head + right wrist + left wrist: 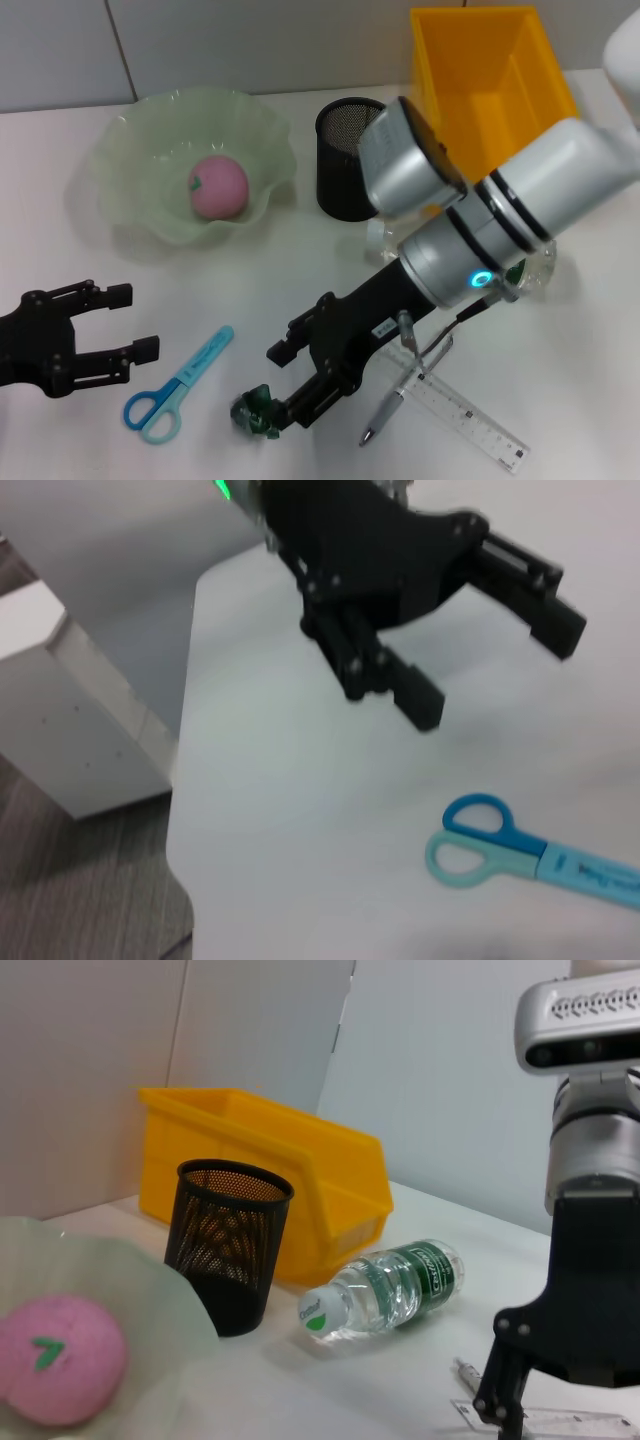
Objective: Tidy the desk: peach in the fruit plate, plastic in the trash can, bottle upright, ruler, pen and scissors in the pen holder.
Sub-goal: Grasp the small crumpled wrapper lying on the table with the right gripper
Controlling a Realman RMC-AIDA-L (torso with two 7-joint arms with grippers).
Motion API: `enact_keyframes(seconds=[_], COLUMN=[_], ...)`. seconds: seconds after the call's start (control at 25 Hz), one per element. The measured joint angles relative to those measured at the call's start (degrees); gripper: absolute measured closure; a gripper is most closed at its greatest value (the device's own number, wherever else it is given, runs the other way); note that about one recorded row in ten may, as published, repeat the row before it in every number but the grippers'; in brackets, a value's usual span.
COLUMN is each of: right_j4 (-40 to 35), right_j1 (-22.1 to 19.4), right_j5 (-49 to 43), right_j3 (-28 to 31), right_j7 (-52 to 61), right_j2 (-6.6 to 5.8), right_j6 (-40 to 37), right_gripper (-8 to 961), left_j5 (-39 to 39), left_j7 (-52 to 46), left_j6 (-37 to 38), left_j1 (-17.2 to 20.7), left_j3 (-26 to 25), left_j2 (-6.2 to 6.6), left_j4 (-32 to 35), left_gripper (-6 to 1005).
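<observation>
Right gripper (283, 385): low over the surface (250, 280), fingers spread, nothing pinched; the crumpled green plastic (255, 413) lies at the tip of its nearer finger, and whether they touch cannot be told.
Left gripper (140, 322): parked well to the left of the right gripper, fingers spread wide, holding nothing.
Plate (140, 140): pale green and wavy-rimmed, far beyond the left gripper; it holds the pink peach (218, 187) and nothing else.
Pen holder (345, 160): black mesh cup, upright, beyond the right gripper and beside the plate; nothing shows inside it.
Bin (480, 60): yellow, just behind the pen holder; its visible inside holds nothing.
Bottle (395, 1285): lying on its side with its white cap on, in front of the bin and next to the pen holder; in the head view the right arm mostly hides it.
Scissors (178, 386): blue, flat on the surface between the two grippers, handles toward the near edge.
Pen (395, 400): just right of the right gripper, lying across the ruler.
Ruler (465, 415): clear, flat under the pen, angled away to the right.
</observation>
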Motion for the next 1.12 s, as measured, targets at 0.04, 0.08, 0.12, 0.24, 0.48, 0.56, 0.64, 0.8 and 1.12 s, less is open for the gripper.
enact_keyframes(seconds=[0.04, 0.08, 0.12, 0.24, 0.48, 0.56, 0.64, 0.8, 1.12], right_j4=[0.53, 1.12, 1.69, 2.37, 3.16, 3.15, 2.95, 2.69, 2.55], right_j1=[0.08, 0.15, 0.18, -0.14, -0.51, -0.76, -0.98, -1.04, -1.06], right_j5=[0.44, 1.24, 2.30, 5.80, 11.64, 13.08, 13.43, 13.51, 13.58], right_j3=[-0.99, -2.20, -3.47, -7.34, -14.66, -16.48, -17.42, -17.98, -19.41], right_j7=[-0.52, -1.28, -2.15, -4.23, -7.01, -7.65, -8.04, -8.80, -9.29], right_j2=[0.04, 0.08, 0.12, 0.14, 0.25, 0.26, 0.29, 0.34, 0.35], right_j6=[0.63, 1.51, 2.37, 4.99, 10.22, 12.20, 13.60, 14.92, 17.19], right_gripper=[186, 187, 187, 187, 189, 189, 190, 190, 192], left_j5=[0.00, 0.01, 0.02, 0.35, 1.46, 1.47, 1.47, 1.47, 1.47], left_j7=[-0.01, -0.01, -0.02, -0.04, -0.71, -0.72, -0.72, -0.72, -0.73], left_j6=[0.01, 0.01, 0.03, 0.13, 0.74, 0.91, 1.16, 1.53, 1.54], left_j1=[0.06, 0.14, 0.20, 0.45, 0.65, 0.71, 0.72, 0.73, 0.72], left_j3=[-0.04, -0.06, -0.07, -0.07, -0.07, -0.10, -0.20, -0.35, -1.24], left_j2=[0.07, 0.12, 0.17, 0.30, 0.39, 0.38, 0.38, 0.38, 0.31], left_j4=[-0.06, -0.17, -0.23, -0.26, -0.26, -0.26, -0.26, -0.26, -0.26], left_gripper=[181, 181, 181, 181, 182, 182, 183, 183, 184])
